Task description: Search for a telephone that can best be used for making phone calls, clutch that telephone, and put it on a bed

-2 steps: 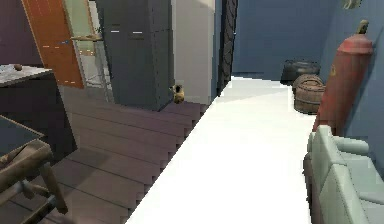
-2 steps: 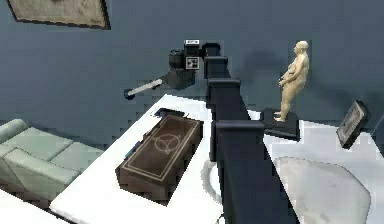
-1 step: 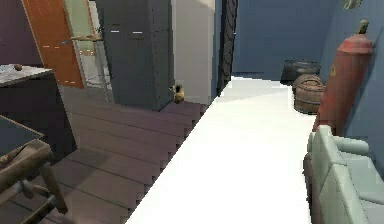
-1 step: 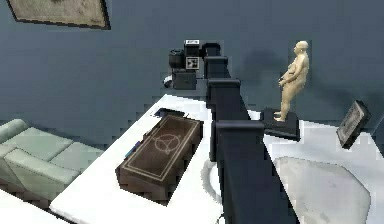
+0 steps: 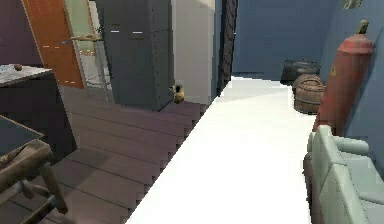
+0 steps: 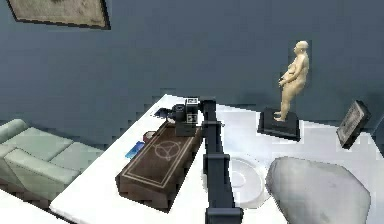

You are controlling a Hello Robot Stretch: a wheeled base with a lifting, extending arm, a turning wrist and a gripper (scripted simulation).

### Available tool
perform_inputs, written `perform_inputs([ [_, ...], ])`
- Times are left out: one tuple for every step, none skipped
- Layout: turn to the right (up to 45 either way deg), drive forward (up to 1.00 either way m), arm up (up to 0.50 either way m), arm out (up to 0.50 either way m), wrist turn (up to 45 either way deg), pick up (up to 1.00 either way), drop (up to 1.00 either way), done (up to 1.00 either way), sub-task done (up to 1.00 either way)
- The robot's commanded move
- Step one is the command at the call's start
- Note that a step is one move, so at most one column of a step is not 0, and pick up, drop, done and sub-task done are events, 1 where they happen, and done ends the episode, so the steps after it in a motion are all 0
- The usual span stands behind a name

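The dark arm (image 6: 214,160) rises from the arm side view's bottom edge over a white flat surface (image 6: 110,185). My gripper (image 6: 172,118) is at its far end, beside two small white squares. A long dark brown box (image 6: 160,165) with a pale emblem on its lid lies on the surface right at the gripper, so I cannot tell whether it holds anything. A small flat blue thing (image 6: 134,151) lies left of the box; it is too small to name. The same white surface (image 5: 240,150) runs ahead in the forward view.
A pale figure statue (image 6: 291,85) on a dark base, a leaning picture frame (image 6: 351,122), a white plate (image 6: 242,180) and a grey-white cushion (image 6: 320,195) share the surface. A pale green sofa stands left. Ahead are a red cylinder (image 5: 343,85), basket (image 5: 310,92), grey cabinet (image 5: 140,50) and wooden floor (image 5: 110,150).
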Motion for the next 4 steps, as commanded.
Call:
perform_inputs([
  [0.0,0.0,0.0,0.0,0.0,1.0,0.0,0.0,0.0],
  [0.0,0.0,0.1,0.0,0.0,0.0,0.0,0.0,0.0],
  [0.0,0.0,0.06,0.0,0.0,0.0,0.0,0.0,0.0],
  [0.0,0.0,0.0,0.0,-45.0,0.0,0.0,0.0,0.0],
])
